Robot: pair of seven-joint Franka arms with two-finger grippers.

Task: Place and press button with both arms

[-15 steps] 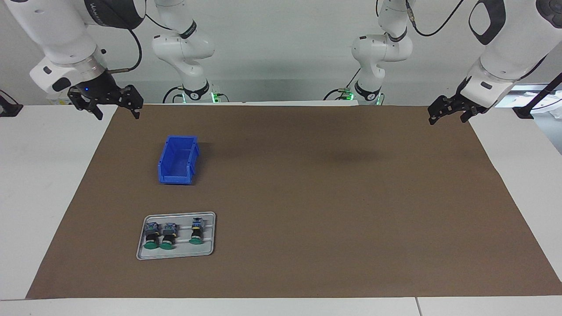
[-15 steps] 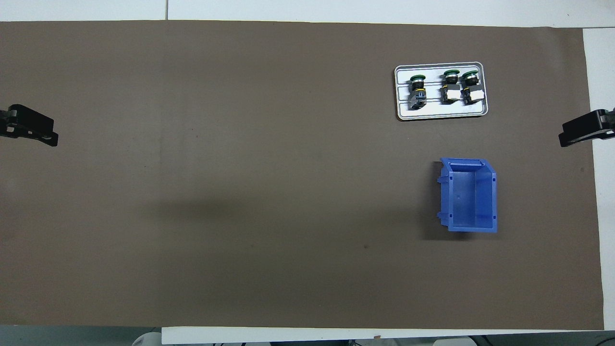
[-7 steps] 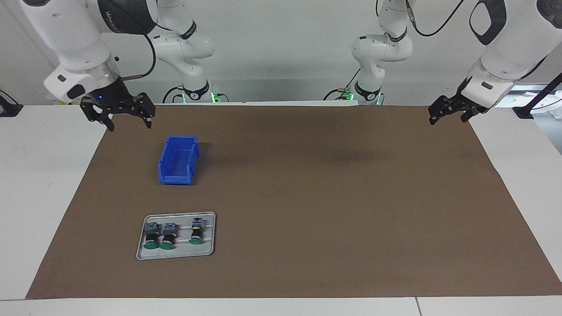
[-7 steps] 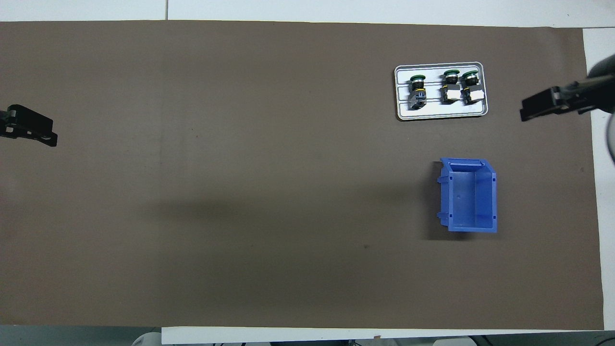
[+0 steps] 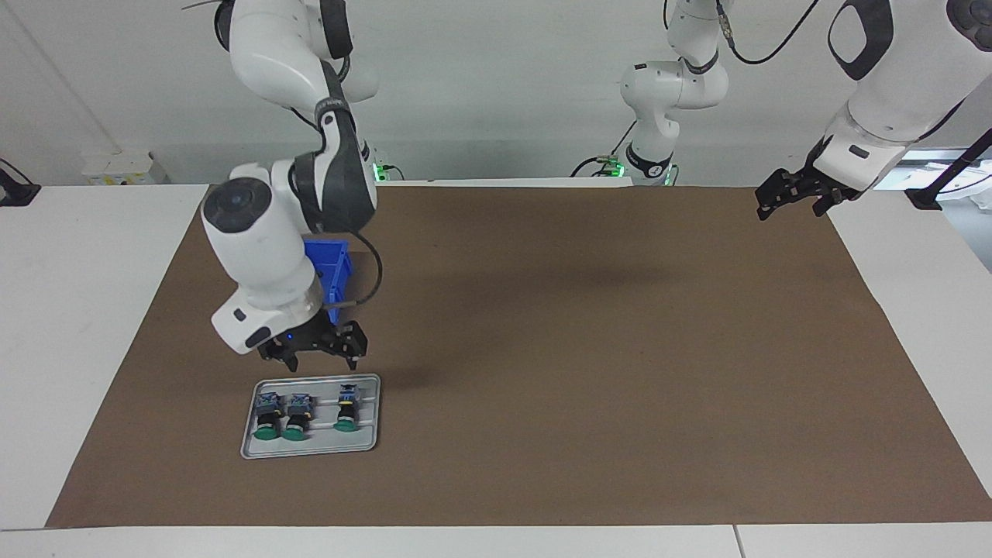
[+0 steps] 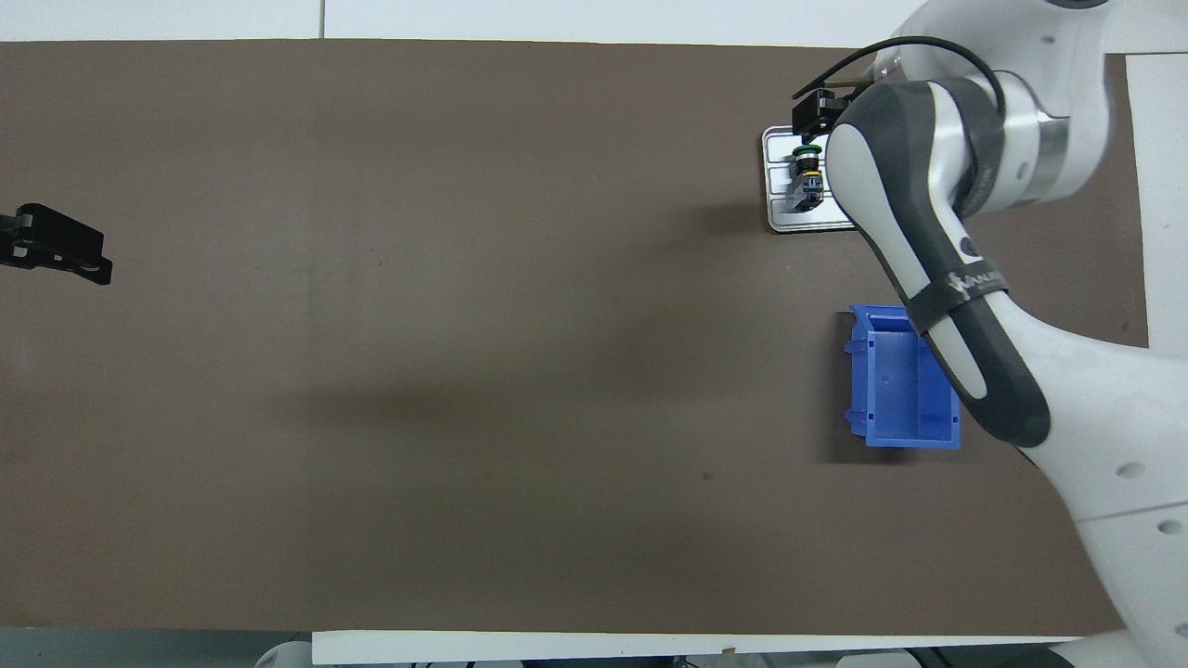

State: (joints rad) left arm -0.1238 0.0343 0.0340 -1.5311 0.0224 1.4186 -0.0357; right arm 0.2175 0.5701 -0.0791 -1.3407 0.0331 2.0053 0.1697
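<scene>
from my console, starting at the right arm's end of the table, i saw the grey tray [image 5: 310, 450] lying on the brown mat [image 5: 589, 372]. three green-capped switches lay in it, caps pointing away from the robots. two with greyer blocks [image 5: 268, 415] [image 5: 297, 415] sat side by side at the tray's outer end, touching or nearly so. the button [image 5: 346, 409], the one with the dark blue block, lay apart from them at the tray's inner end, toward the table's middle.

the right gripper [image 5: 314, 356] hung in the air well above the tray's inner end. its fingers stood wide apart and held nothing. it was clear of the button. in the overhead view the right arm [image 6: 928, 213] covered most of the tray, and only the button [image 6: 807, 173] showed past it.

the blue bin [image 5: 332, 267] sat on the mat nearer to the robots than the tray, partly hidden by the arm in the facing view.

the middle of the mat showed only shadows.

at the other end, the left gripper [image 5: 790, 194] waited over the middle of the mat's end. its fingers were spread and held nothing.
</scene>
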